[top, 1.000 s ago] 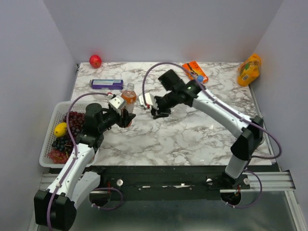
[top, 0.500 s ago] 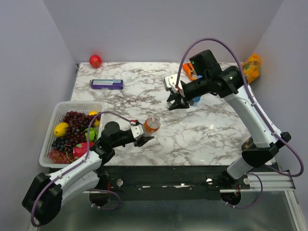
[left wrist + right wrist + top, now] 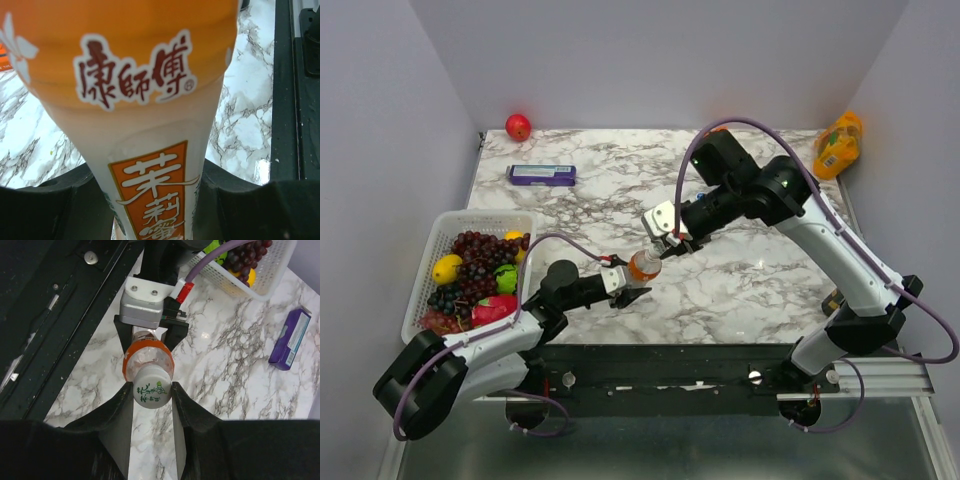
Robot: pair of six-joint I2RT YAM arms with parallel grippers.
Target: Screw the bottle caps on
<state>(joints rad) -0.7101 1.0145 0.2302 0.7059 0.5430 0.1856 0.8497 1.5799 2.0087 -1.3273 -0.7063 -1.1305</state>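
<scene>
The bottle [image 3: 642, 266] with an orange label is held tilted near the table's front middle, and my left gripper [image 3: 626, 282] is shut on its lower body. In the left wrist view the bottle [image 3: 150, 100] fills the frame, with the left gripper [image 3: 155, 200] and its dark jaws pressed on both sides. My right gripper [image 3: 667, 243] reaches in from the right. It is shut on a whitish bottle cap [image 3: 152, 392] with green print that sits at the bottle's mouth. The right gripper [image 3: 152, 390] pinches the cap, and the bottle's clear shoulder [image 3: 148, 357] lies just behind it.
A white basket [image 3: 480, 215] of grapes and other fruit stands at the left edge. A purple box [image 3: 542, 175] and a red apple [image 3: 518, 126] lie at the back left. A yellow-orange pouch [image 3: 838, 145] leans in the back right corner.
My left arm carried the orange-labelled bottle from the left middle of the table to the front middle and tilted it. My right arm swung to the back right, then moved onto the bottle's mouth.
</scene>
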